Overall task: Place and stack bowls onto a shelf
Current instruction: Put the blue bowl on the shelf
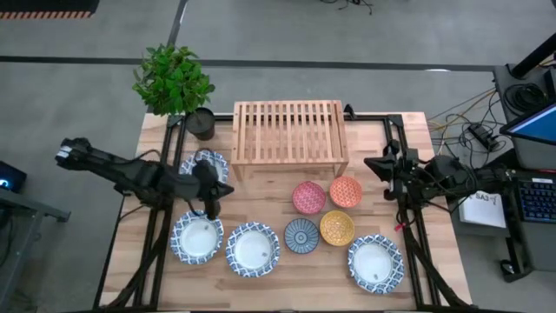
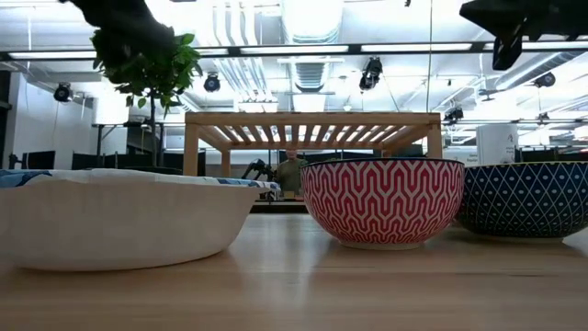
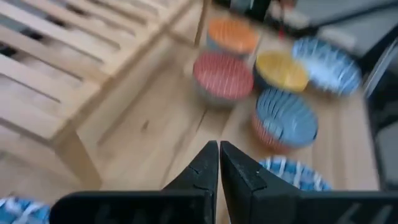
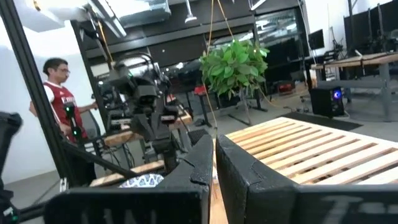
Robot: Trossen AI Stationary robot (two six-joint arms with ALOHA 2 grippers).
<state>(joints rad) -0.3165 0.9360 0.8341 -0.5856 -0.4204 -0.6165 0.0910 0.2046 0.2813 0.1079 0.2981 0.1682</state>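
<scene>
On the wooden surface (image 1: 278,291) all eight bowls (image 1: 301,236) sit in front of the empty shelf (image 1: 289,135) — I'm at the start, left hand (image 1: 211,205) and right hand (image 1: 385,167) both closed on nothing — so next I'd open one over a bowl.
</scene>
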